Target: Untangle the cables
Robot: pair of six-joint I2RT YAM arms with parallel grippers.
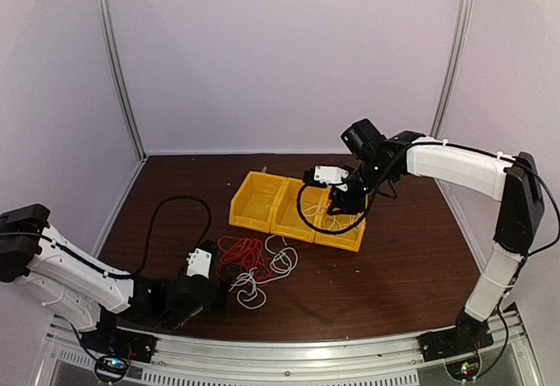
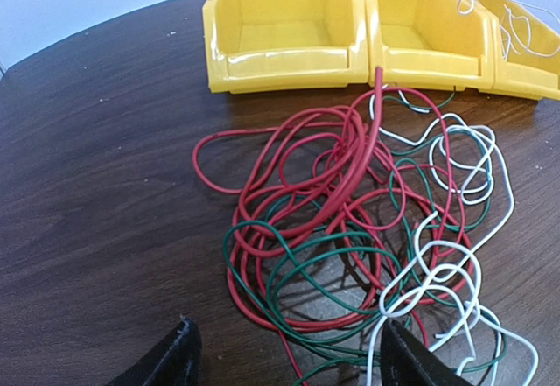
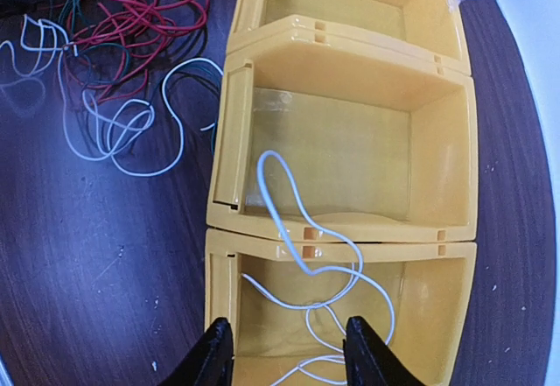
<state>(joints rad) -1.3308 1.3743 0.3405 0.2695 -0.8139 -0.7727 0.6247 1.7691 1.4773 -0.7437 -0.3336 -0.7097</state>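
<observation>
The cables lie as a mixed clump (image 1: 252,259) of red (image 2: 350,154), green (image 2: 289,255) and white (image 2: 437,263) wires on the dark table, in front of the yellow bins. My left gripper (image 2: 293,360) is open and low at the clump's near edge, with a few strands between its fingertips. Another white cable (image 3: 311,272) lies loose in the right-hand bin (image 3: 437,316), one loop draped over the divider into the middle bin. My right gripper (image 3: 289,355) hovers open above that bin, its jaws on either side of the wire but not pinching it.
Three yellow bins (image 1: 249,207) stand side by side mid-table; the left and middle ones hold no coils. A thick black arm cable (image 1: 175,207) loops over the table on the left. Enclosure walls stand close behind and at both sides.
</observation>
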